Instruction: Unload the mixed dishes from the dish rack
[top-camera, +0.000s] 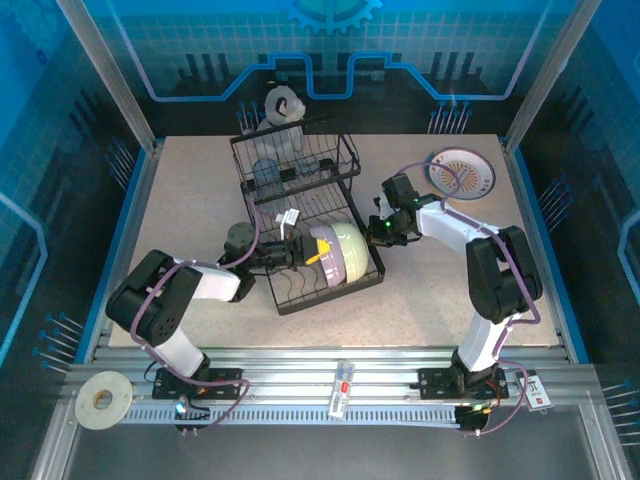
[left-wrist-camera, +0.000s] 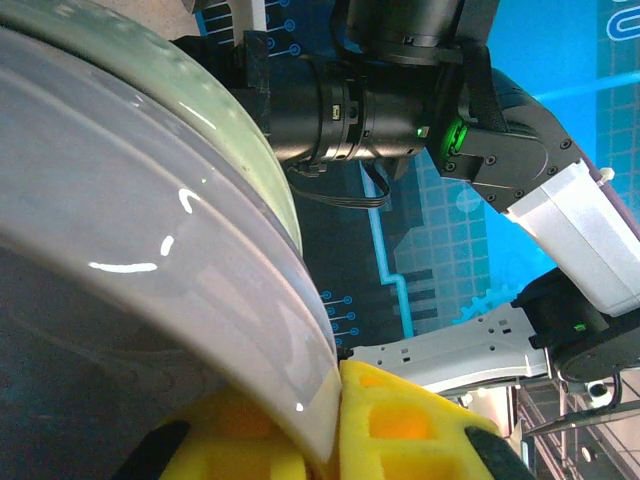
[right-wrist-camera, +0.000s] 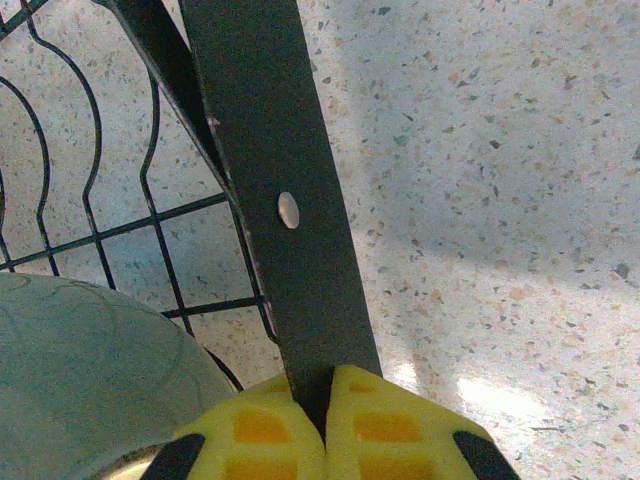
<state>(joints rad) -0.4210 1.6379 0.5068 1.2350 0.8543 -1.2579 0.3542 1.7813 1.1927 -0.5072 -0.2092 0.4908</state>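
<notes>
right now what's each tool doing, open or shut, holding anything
left tool: closed on the lavender bowl, at its rim
right tool: closed on the dish rack, on its black frame bar

Lavender bowl (left-wrist-camera: 130, 290) between the left jaws was plain and glossy, pale green bowl (left-wrist-camera: 235, 115) beyond it, pads (right-wrist-camera: 250, 425) were yellow, dish rack (right-wrist-camera: 270, 150) strip between the right jaws was black, table (right-wrist-camera: 480, 150) was beige-speckled, plate (top-camera: 460, 172) was white with orange-patterned rim.

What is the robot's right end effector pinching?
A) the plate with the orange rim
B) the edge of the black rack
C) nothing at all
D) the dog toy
B: in the right wrist view, the right end effector has both yellow fingers closed on the flat black bar of the dish rack.
</notes>
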